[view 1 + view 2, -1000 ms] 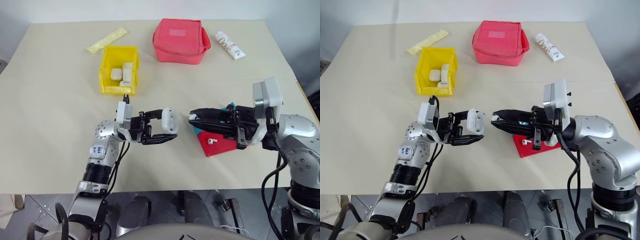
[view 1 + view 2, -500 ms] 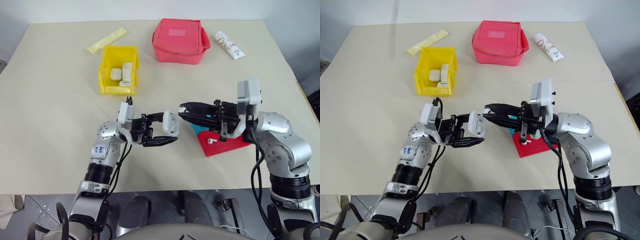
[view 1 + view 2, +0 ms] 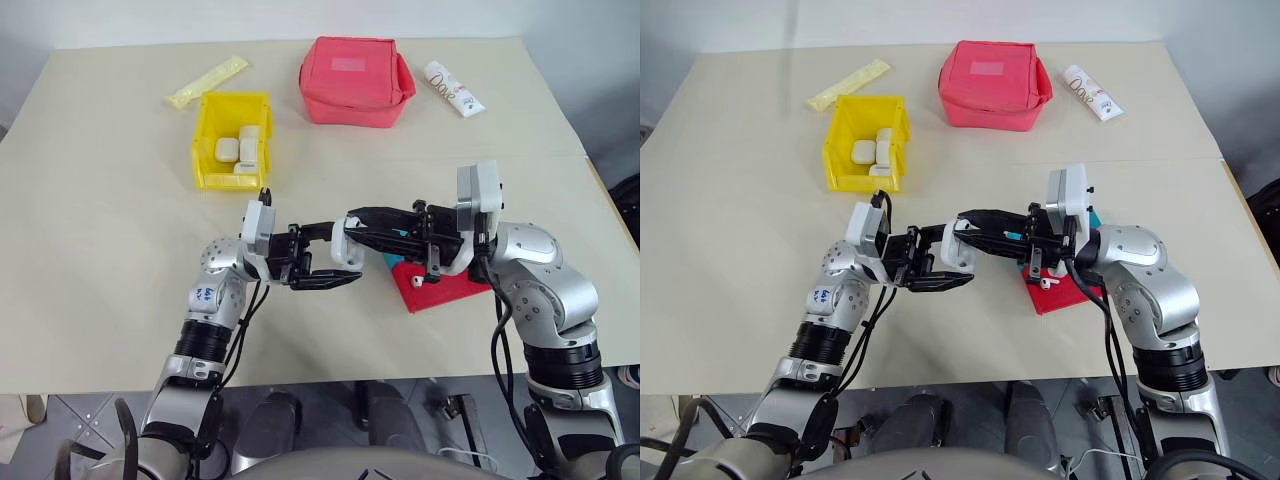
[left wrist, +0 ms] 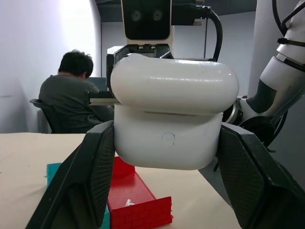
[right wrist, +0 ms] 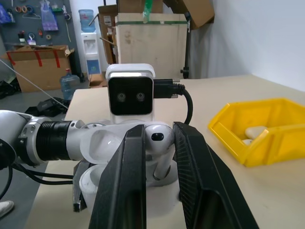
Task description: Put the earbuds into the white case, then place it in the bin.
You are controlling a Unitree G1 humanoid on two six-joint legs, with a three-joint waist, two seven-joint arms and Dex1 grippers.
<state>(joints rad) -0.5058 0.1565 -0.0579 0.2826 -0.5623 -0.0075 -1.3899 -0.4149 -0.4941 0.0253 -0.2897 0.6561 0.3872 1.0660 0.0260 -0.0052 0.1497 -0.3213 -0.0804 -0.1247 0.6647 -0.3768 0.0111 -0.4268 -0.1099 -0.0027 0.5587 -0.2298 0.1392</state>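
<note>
My left gripper [image 3: 343, 258] is shut on the white case [image 4: 171, 119], holding it above the middle of the table. Its black fingers [image 4: 83, 186] clamp both sides of the case. My right gripper [image 3: 353, 218] reaches in from the right and is shut on one of the earbuds [image 5: 156, 142], held stem down right over the case [image 5: 143, 198]. Another earbud [image 3: 1043, 283] lies in the red tray [image 3: 445, 290] under my right arm. The yellow bin [image 3: 204, 150] stands further back on the left with several white cases inside.
A red fabric pouch [image 3: 350, 68] sits at the back centre, a white tube [image 3: 455, 88] to its right and a pale yellow packet [image 3: 208, 82] to its left. A seated person [image 4: 71, 93] is in the room beyond the table.
My right gripper has moved left from above the red tray to the case, carrying the earbud. The left gripper with the case has moved slightly to the right.
</note>
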